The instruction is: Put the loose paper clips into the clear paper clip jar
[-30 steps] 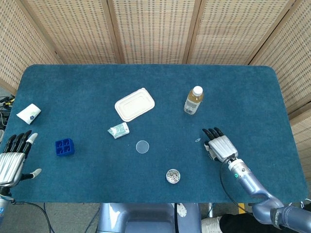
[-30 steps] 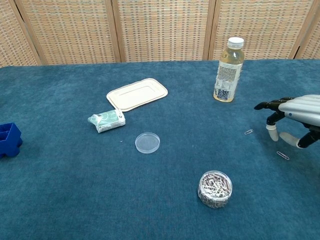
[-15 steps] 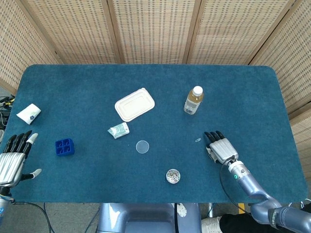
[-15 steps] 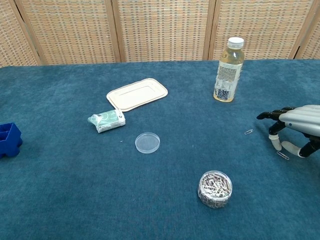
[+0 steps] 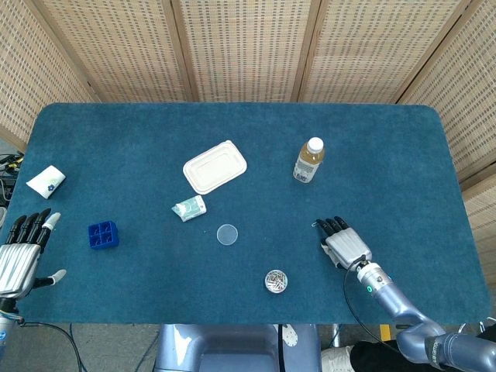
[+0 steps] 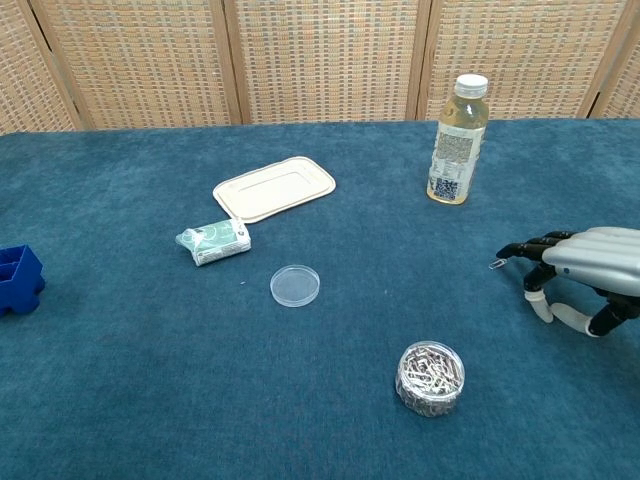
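The clear paper clip jar [image 6: 430,378] stands uncapped near the table's front edge, full of clips; it also shows in the head view [image 5: 276,280]. Its round clear lid [image 6: 295,285] lies flat to the left. One loose paper clip [image 6: 496,264] lies on the blue cloth, right at the fingertips of my right hand [image 6: 583,277]. That hand [image 5: 342,241] hovers low with index finger and thumb tips close together and the other fingers extended, holding nothing, to the right of the jar. My left hand [image 5: 22,252] is held open at the table's left edge, far from the clips.
A juice bottle [image 6: 457,140] stands behind the right hand. A white tray lid [image 6: 273,187], a green packet [image 6: 213,241] and a blue block [image 6: 18,277] lie to the left. A white packet [image 5: 46,180] sits at the far left.
My right hand has slid left and nearer the front edge, bringing its fingertips up to one clip. The second clip seen earlier by the thumb is now hidden under the hand.
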Motion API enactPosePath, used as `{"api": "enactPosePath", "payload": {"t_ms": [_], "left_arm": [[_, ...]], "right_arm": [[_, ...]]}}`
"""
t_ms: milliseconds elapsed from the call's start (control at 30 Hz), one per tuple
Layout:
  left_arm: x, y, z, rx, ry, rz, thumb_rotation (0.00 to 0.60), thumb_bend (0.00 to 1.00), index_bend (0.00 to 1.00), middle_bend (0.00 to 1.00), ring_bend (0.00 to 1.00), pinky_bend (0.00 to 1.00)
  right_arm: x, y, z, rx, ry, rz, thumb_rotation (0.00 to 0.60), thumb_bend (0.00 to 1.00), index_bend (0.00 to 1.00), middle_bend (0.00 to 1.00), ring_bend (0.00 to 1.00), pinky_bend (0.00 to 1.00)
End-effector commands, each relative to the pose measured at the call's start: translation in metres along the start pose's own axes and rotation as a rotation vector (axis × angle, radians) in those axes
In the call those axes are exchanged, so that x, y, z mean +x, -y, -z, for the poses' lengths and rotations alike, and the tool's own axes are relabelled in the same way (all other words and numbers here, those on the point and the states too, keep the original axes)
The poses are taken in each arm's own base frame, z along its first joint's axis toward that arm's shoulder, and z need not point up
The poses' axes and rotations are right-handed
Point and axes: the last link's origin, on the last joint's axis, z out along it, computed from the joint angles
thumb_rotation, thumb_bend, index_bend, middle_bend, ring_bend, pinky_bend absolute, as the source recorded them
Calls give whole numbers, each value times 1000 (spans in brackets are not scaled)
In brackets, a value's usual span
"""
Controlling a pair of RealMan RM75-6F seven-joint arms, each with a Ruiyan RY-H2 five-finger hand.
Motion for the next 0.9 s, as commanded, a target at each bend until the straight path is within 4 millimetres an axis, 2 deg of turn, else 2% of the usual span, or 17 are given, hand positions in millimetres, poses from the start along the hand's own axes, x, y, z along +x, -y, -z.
{"api": "enactPosePath", "payload": {"t_ms": [33,233,500,900], "left_arm": [[0,0,0,-1,-1,0,600,0,0,0,0,0],[1,0,1,-1,-6,1,600,0,0,0,0,0],[1,0,1,-2,-6,2,600,0,0,0,0,0],[0,-1,1,-3,-1,-1,600,0,0,0,0,0]], "right_arm": [[4,1,2,5,-20,9,600,599,518,14,0,0],[15,-12,-3,-46,-59,-12,600,600,522,14,0,0],[3,-31,-5,-113,-13,10,600,600,525,14,0,0],[0,-15,-9,-67,-2,21,600,600,527,14,0,0]]}}
